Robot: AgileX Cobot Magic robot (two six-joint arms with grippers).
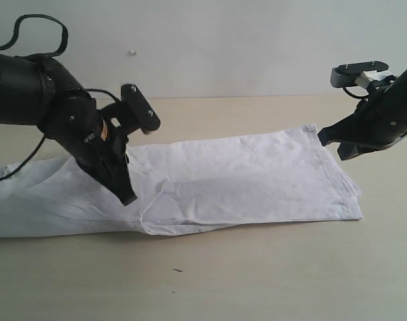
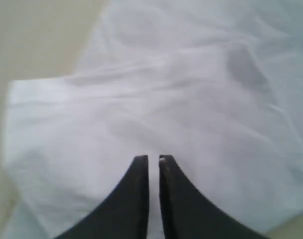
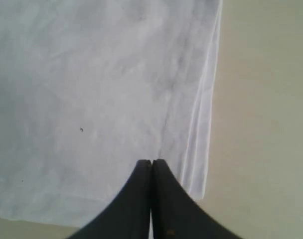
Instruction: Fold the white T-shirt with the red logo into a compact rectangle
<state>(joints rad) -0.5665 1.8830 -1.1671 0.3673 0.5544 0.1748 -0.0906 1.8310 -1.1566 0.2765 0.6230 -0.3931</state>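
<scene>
The pale beige table [image 1: 270, 281] carries one thing: the white T-shirt [image 1: 257, 180], lying wrinkled in a long band. The band runs from beyond the left gripper [image 1: 126, 195], under its jaws, to an edge just below the right gripper [image 1: 331, 144]. A small dark speck [image 1: 177, 270] lies on bare tabletop, nearer me than the left jaws.

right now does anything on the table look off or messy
The white T-shirt lies as a long strip, but a raised crease puckers its front edge near the middle, and the stacked edges at the right end don't line up. A dark speck sits on the table.
</scene>
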